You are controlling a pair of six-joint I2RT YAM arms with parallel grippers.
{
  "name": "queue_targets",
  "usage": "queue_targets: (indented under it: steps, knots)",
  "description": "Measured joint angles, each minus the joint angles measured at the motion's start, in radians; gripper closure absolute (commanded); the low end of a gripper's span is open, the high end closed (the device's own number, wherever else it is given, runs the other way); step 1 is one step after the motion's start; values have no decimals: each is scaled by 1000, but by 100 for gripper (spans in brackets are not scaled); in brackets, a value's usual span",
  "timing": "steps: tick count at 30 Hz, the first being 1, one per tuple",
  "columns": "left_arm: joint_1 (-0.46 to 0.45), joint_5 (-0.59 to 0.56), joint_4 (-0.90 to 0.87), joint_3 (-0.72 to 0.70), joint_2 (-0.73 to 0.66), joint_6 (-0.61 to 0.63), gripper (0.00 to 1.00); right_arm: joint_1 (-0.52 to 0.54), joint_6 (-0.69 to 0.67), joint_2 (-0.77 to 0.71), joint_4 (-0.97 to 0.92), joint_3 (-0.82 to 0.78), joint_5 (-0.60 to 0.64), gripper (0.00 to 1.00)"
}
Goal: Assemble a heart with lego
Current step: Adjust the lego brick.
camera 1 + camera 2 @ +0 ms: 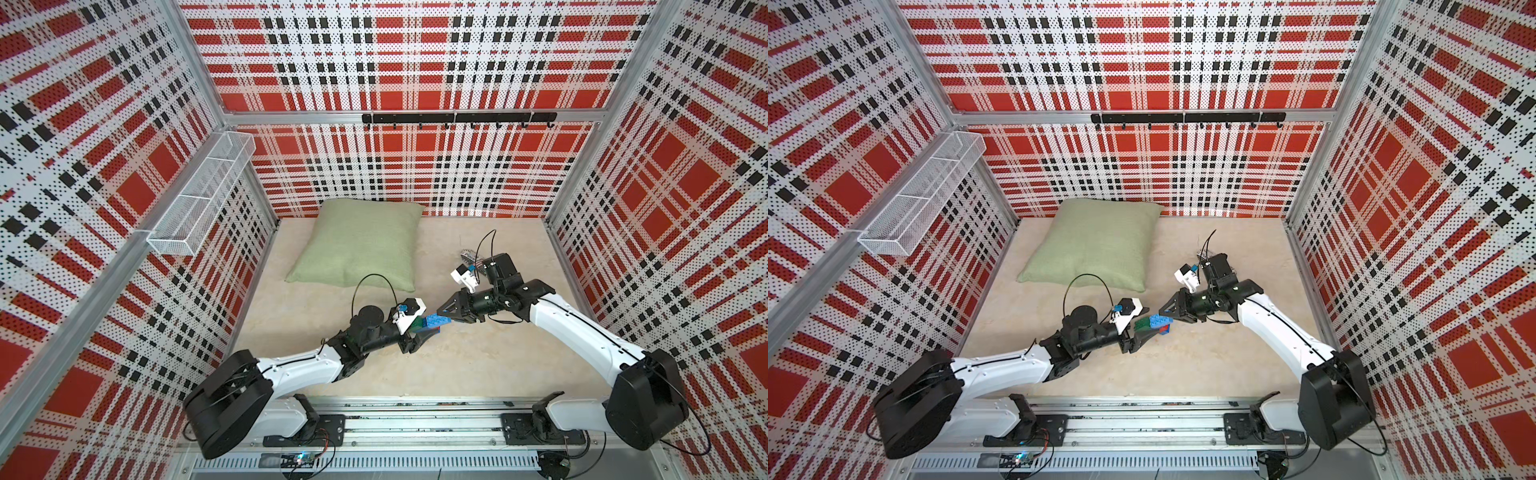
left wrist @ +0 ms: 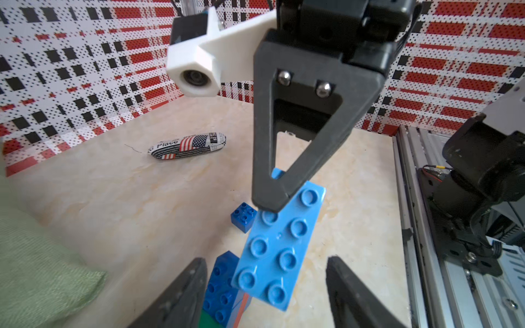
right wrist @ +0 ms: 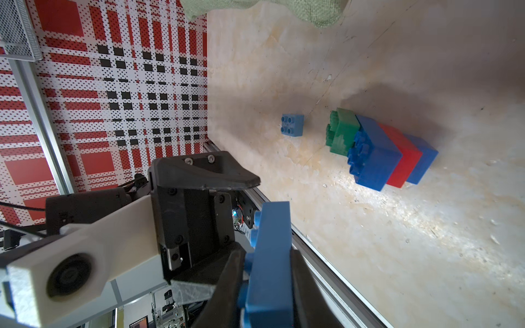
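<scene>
Light blue brick (image 3: 270, 255), judged rigid, light and slick, hangs pinched by one end in my right gripper (image 1: 441, 315), left gripper (image 2: 268, 298) spread open either side, above the part-built heart (image 3: 377, 153) at 5 o'clock from the pillow (image 1: 357, 245); I would grip its flat flanks.

Materials and finish, bench and bricks.
Light blue brick (image 2: 279, 250) was smooth moulded plastic with a soft sheen; heart cluster (image 3: 377, 150) and small blue brick (image 3: 292, 125) were the same plastic but duller, the green piece scuffed pale. Right gripper (image 2: 268, 206) was matt black plastic, faintly grained, with bright metal screws (image 2: 284, 77); camera mount (image 2: 196, 65) was white matt plastic. Table (image 3: 397, 255) looked like polished cream stone, glossy and lightly scratched. Pillow (image 1: 357, 245) was coarse woven green cloth. Walls (image 1: 415, 62) were perforated printed sheet; basket (image 1: 199, 195) white wire mesh; rail (image 1: 415, 419) bare brushed metal.
</scene>
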Motion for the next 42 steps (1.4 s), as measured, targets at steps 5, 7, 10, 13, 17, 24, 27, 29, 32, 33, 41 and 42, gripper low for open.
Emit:
queue_targets:
  steps: [5,7,10,13,17,24,27,29,32,33,41,42]
  knots:
    - [5,48,10,53,77,28,45,0,11,21,-3,0,0,75]
    - [8,63,7,62,97,35,50,0,14,23,-3,0,0,75]
    - [13,94,2,68,107,46,56,0,19,23,-3,0,0,75]
    - [16,124,1,69,108,71,75,0,26,24,-5,0,-3,74]
    - [24,136,1,73,113,74,91,0,41,25,-3,0,0,71]
    - [77,179,8,80,114,48,95,0,71,7,55,-6,14,50]
    - [104,208,20,80,114,26,96,9,84,-7,90,-15,15,50]
    - [107,217,28,80,115,17,96,19,88,-7,111,-15,18,52]
    - [107,238,39,80,123,5,96,44,93,-6,131,-15,37,65]
    - [109,244,41,80,124,1,96,47,88,-3,130,-15,41,65]
    - [118,244,40,80,132,-13,56,68,86,2,141,-14,107,78]
    - [118,241,38,80,132,-17,48,76,84,2,137,-10,123,79]
